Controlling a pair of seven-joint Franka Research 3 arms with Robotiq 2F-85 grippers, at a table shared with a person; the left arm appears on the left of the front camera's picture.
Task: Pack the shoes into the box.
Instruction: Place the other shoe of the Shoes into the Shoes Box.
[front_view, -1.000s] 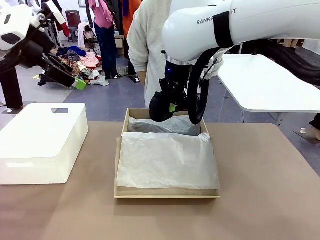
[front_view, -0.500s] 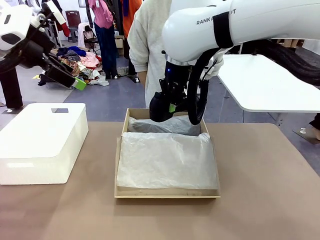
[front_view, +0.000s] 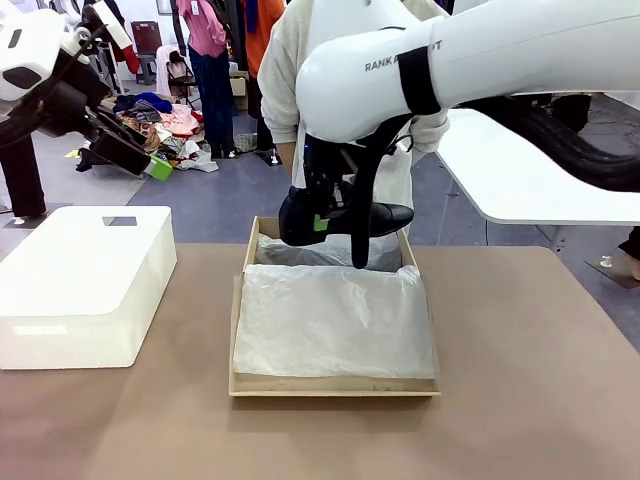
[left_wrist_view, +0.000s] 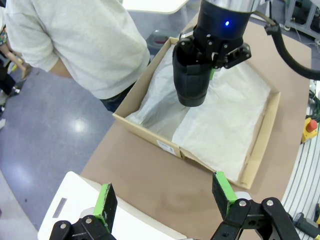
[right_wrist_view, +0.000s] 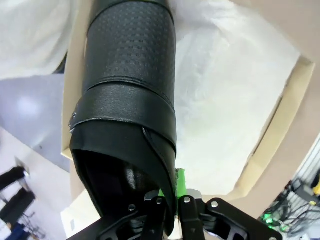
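**A:** Status, R arm?

**B:** The right pincer (front_view: 320, 222) is clenching the collar edge of one black shoe (front_view: 388, 216). The shoe is hanging over the far end of the box (front_view: 238, 330), apart from it. The box is sitting mid-surface (front_view: 520, 400), open, with tissue paper (front_view: 335, 320) covering the inside.

**A:** L arm?

**B:** The left pincer (left_wrist_view: 164, 196) is hovering high with its fingers spread, gripping nothing.

**A:** Failure modes?

**B:** Three, est. only:
1. The grip is biting a thin edge, so the shoe may be pivoting or slipping during descent.
2. The toe is overhanging near the far wall. Lowering w/o shifting inward risks snagging the cardboard or nudging the person (front_view: 290, 90) standing just behind.
3. Releasing too high risks the shoe tumbling and bunching the tissue.
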